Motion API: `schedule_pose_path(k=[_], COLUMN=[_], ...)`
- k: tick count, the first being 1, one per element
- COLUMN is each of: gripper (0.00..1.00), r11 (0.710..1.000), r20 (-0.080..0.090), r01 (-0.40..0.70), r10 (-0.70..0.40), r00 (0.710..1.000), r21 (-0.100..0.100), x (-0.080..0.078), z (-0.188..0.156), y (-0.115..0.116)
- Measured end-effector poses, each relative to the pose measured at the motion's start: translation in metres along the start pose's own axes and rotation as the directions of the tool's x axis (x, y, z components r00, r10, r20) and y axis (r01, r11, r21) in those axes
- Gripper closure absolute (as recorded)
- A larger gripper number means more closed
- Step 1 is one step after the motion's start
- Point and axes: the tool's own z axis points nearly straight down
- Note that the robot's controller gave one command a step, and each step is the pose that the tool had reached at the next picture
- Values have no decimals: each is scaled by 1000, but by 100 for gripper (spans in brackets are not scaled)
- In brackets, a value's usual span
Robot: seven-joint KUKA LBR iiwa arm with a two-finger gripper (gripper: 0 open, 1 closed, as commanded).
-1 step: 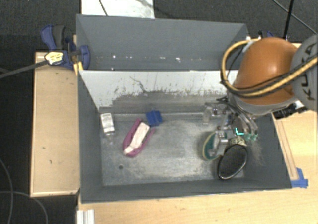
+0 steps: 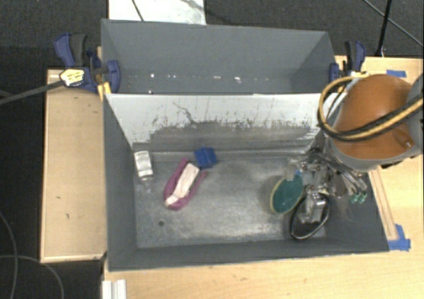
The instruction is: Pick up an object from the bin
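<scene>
Hand [image 2: 311, 193] sits low in the near-right corner of the bin [image 2: 212, 59], its grip impossible to tell; a teal oval piece [image 2: 285, 196] lies just left of it, long axis near-to-far.

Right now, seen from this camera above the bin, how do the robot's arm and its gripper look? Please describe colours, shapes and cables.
The wrist carries a rounded, glossy orange cover, shaped like a dome. Black and yellowish cables loop around the cover's left side. Below it, the gripper is a compact cluster of grey metal parts, with a small green detail on its right side.
</scene>
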Motion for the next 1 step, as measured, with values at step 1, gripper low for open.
schedule_pose_path(k=[1], gripper=[0], r11=[994], r20=[22], r01=[-107], r10=[107], r00=[994], r21=[-3], x=[-7], z=[93], y=[-14])
